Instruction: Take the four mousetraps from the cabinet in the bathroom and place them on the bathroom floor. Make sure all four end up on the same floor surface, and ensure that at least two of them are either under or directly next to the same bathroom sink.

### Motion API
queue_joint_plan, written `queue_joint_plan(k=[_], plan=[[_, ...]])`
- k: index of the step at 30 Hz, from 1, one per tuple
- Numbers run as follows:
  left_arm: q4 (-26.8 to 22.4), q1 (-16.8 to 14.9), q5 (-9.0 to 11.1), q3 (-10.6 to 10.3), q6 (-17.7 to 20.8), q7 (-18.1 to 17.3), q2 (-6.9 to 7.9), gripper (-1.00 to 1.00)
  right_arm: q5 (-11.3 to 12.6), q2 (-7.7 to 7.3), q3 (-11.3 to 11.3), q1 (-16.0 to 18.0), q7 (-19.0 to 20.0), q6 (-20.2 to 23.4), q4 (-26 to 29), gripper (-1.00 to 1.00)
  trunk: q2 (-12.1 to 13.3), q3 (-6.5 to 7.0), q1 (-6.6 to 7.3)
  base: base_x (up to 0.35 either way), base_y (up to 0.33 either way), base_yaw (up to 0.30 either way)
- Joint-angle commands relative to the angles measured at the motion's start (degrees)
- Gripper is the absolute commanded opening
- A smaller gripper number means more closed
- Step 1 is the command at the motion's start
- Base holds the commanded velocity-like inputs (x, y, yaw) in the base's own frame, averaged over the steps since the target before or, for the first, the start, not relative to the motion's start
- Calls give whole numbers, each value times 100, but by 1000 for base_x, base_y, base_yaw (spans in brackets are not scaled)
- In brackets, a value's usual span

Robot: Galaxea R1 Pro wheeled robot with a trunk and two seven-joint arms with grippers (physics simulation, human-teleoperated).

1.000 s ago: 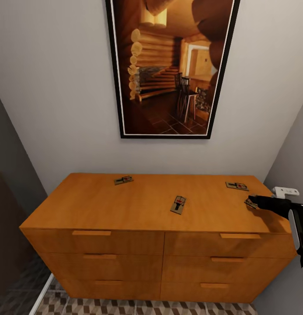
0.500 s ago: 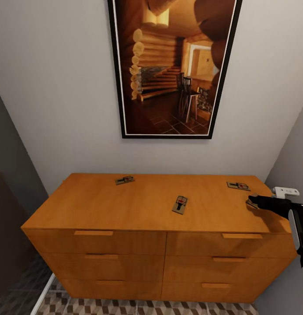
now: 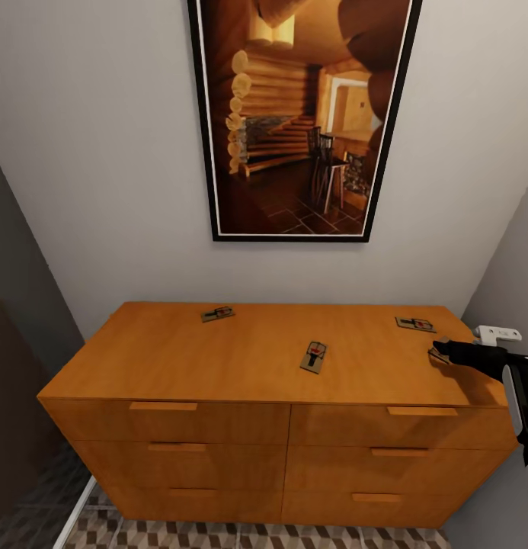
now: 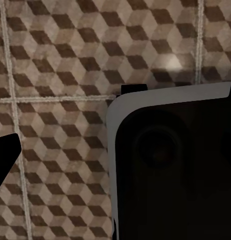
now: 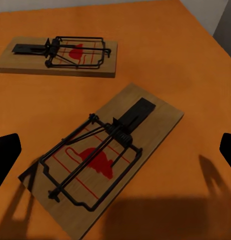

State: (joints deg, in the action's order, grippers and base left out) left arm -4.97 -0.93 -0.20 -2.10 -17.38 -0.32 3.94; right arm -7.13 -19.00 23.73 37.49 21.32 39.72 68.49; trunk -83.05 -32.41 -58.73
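While the right gripper is hovering over the right end of the cabinet, its fingers are standing wide apart on either side of the nearest mousetrap, which is lying flat on the orange-brown top with nothing touching it. In the right wrist view a second mousetrap is resting just beyond the first, near the back right corner; in the head view it is showing at. A third mousetrap is sitting near the middle of the top, and a fourth mousetrap is lying toward the back, left of centre. A framed picture is hanging on the wall above. The left wrist camera is looking down on the bathroom floor, with one dark finger of the left gripper at the frame's edge; whether those fingers are wide or narrow I cannot tell.
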Motion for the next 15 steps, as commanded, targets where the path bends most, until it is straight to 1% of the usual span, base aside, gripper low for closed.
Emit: queue_joint_plan(k=[1, 15], plan=[[4, -3, -2, -18, -20, -3, 2, 100, -60, 1, 9, 4, 54, 19, 6, 100, -3, -6, 0, 0, 0, 0], [4, -3, -6, -18, -21, -3, 2, 100, -60, 2, 8, 4, 32, 24, -68, 100, -3, -6, 0, 0, 0, 0]])
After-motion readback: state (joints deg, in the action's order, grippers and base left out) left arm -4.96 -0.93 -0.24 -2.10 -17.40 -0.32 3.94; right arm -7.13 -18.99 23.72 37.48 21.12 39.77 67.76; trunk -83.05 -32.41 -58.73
